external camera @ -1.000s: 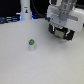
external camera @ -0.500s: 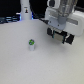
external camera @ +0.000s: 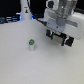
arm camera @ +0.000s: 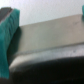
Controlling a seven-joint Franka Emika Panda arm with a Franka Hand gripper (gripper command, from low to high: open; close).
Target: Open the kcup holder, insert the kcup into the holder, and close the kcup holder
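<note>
One kcup (external camera: 32,45) stands on the tabletop (external camera: 20,65) at centre-left; the gripper (external camera: 61,38), jaws closed, grips the holder (external camera: 68,31) at upper right.

We read this as a robotics lab bench, plain white counter (external camera: 20,65), white robot arm (external camera: 62,15) mounted over it, dark cluttered background along the far edge, lone white bottle-shaped object (external camera: 25,10) standing there, no household furnishings visible to us.
</note>
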